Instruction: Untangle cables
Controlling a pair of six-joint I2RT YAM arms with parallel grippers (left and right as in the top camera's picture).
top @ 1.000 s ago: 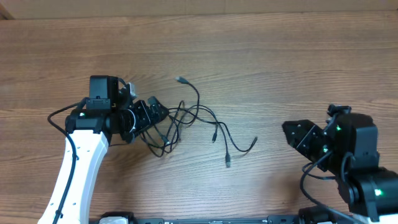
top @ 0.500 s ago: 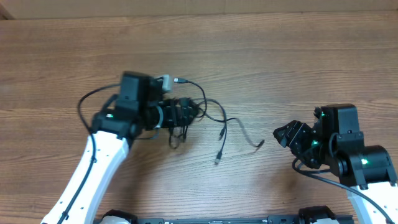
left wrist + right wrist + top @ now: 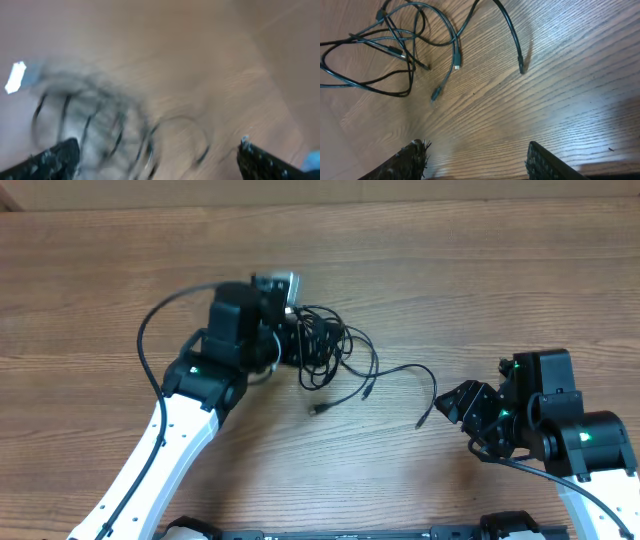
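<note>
The cables (image 3: pixel 335 350) are thin black cords bunched in a loose tangle at mid-table, right at the tip of my left gripper (image 3: pixel 300 345). Loose ends trail right, to plugs (image 3: pixel 420 423) near the table's middle (image 3: pixel 316 410) and near my right gripper. In the blurred left wrist view the fingers (image 3: pixel 157 157) are wide apart, with cable loops (image 3: pixel 100 130) between and ahead of them. My right gripper (image 3: pixel 457 405) is open and empty, just right of the nearest cable end. The right wrist view shows its spread fingers (image 3: pixel 480 157), with the cables (image 3: pixel 395 45) and one end (image 3: pixel 521 70) ahead.
The wooden table (image 3: pixel 480 280) runs to its far edge at the top of the overhead view. The left arm's own thicker black cable (image 3: pixel 155 330) arcs beside that arm. Both arm bases stand at the near edge.
My left gripper has swept right and away from the near edge, and the cable tangle has moved with it and bunched tighter. My right gripper has shifted left toward the trailing cable end.
</note>
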